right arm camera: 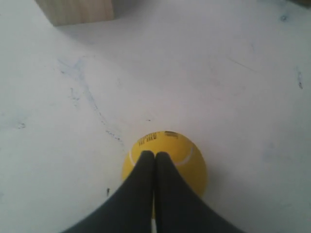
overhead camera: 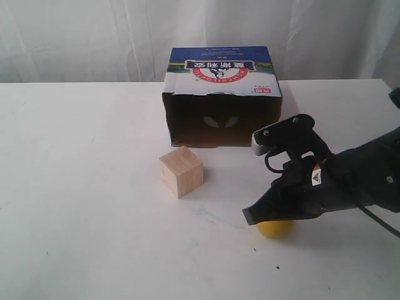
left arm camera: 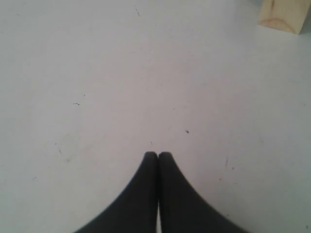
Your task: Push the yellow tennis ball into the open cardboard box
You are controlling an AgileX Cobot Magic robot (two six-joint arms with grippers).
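The ball [overhead camera: 276,229] lay on the white table [overhead camera: 81,187], partly hidden beneath the right gripper [overhead camera: 249,219]. The gripper's black fingers were pressed together on nothing, their tips resting over the ball's top, probably to act as a blunt pusher. The ball looked fuzzy and round and would likely roll easily. The box [overhead camera: 222,69], brown cardboard with a ragged front edge, gaped toward it, well apart. A pale, square-edged wooden block [overhead camera: 181,172] stood off to the side. The left gripper [left arm camera: 158,155] was likewise closed, over bare table.

cube [overhead camera: 181,171] before box [overhead camera: 222,70], ball [overhead camera: 275,229] right of cube
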